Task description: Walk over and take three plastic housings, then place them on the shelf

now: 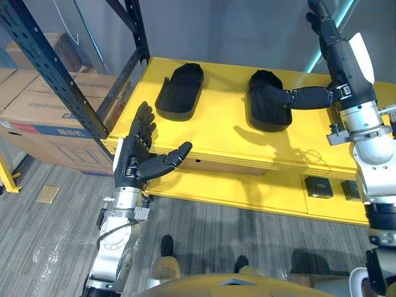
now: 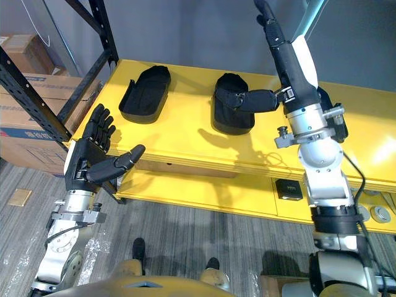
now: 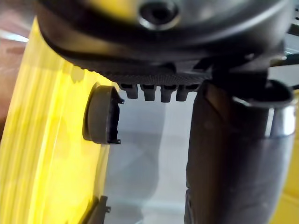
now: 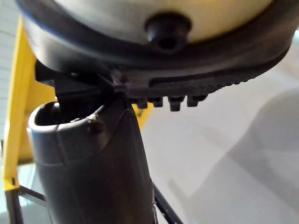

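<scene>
Two black plastic housings lie on the yellow shelf: one at the back left, one near the middle. My right hand is raised over the shelf's right part, fingers straight and pointing away. Its thumb reaches across the middle housing; whether it touches is unclear. My left hand hovers open at the shelf's front left edge, holding nothing, thumb spread. In the left wrist view a housing shows on the yellow surface beyond the fingers. A dark shape lies partly hidden behind my right wrist.
A black rack upright stands at the shelf's left end, with cardboard boxes behind it. Small black square parts sit on the lower yellow ledge at the front right. A tan scrap lies on the grey floor.
</scene>
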You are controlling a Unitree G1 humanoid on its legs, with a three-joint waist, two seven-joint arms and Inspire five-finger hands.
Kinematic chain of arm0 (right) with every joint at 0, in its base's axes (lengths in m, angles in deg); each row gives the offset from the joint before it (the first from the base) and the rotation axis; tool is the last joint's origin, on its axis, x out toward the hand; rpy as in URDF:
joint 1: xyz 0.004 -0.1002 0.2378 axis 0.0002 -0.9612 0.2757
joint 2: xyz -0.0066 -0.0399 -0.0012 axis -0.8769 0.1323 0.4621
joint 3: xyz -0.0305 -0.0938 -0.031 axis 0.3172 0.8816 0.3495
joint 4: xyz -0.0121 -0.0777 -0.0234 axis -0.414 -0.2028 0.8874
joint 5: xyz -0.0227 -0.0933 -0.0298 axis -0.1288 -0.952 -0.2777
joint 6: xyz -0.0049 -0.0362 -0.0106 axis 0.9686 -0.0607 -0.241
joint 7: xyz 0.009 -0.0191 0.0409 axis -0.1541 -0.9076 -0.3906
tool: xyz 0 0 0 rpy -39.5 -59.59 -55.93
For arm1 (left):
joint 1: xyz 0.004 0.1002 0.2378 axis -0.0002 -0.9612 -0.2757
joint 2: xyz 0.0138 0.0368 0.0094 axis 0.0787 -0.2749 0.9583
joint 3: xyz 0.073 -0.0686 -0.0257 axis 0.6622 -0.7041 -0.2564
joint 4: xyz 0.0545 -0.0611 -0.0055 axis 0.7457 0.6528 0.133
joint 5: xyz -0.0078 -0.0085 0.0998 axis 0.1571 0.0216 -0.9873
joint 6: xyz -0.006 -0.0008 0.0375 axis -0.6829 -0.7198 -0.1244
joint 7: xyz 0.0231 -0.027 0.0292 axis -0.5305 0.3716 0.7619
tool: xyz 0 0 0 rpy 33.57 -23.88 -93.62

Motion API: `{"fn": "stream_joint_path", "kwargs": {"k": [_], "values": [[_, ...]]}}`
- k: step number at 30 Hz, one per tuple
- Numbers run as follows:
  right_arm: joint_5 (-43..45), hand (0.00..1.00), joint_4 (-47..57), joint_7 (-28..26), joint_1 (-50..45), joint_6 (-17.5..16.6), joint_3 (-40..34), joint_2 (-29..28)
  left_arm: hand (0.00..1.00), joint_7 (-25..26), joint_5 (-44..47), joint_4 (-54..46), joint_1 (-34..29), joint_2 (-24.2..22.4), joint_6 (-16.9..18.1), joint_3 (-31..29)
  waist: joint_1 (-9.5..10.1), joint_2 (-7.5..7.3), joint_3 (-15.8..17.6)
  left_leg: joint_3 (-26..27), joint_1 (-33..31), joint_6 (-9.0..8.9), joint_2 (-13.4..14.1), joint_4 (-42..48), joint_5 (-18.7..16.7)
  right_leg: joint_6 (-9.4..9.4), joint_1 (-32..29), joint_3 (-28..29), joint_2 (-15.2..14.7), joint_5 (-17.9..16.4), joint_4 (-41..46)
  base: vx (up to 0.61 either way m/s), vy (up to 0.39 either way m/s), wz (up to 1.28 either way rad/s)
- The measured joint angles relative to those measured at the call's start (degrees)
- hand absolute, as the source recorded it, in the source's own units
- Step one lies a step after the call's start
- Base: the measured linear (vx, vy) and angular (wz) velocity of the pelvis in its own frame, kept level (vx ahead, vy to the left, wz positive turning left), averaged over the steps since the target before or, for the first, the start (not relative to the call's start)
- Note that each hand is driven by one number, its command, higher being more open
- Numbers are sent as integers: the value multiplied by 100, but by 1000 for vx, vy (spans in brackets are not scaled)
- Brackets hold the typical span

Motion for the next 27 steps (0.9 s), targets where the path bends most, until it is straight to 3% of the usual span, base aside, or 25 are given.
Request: {"fn": "stream_joint_path", "kwargs": {"k": [6, 12, 15, 22, 27], "values": [[31, 100, 519, 465, -992, 0, -277, -980, 100, 921, -945, 419, 54, -10, -437, -56, -104, 71, -56, 22, 18, -12, 15, -1, -85, 12, -23, 26, 3, -34, 46, -12, -6, -2], [565, 100, 989, 854, -2322, 0, -637, -2126, 100, 1583, -1229, 627, 73, -183, -1077, -152, -313, 47, -78, 187, 19, -12, 25, 1, -92, 14, -152, 206, 3, -31, 66, 1, -5, -14], [666, 100, 1067, 926, -2851, 13, -584, -2643, 100, 1954, -1221, 858, 286, -336, -1187, -149, -425, 47, -85, 315, 15, -25, 40, 2, -100, 22, -262, 359, 14, -21, 92, 3, -9, -23], [656, 100, 1139, 905, -3109, 21, -262, -2809, 100, 2414, -1141, 1117, 911, -330, -1264, -186, -570, 55, -79, 556, 7, -55, 99, 5, -124, 21, -490, 668, 75, -20, 168, 0, -14, -17], [660, 100, 1157, 909, -3080, 55, -191, -2644, 100, 2598, -891, 1507, 1464, -201, -1014, -435, -610, 144, -11, 661, -1, -64, 113, 10, -143, 17, -594, 802, 94, -17, 199, 9, -16, -10]]}}
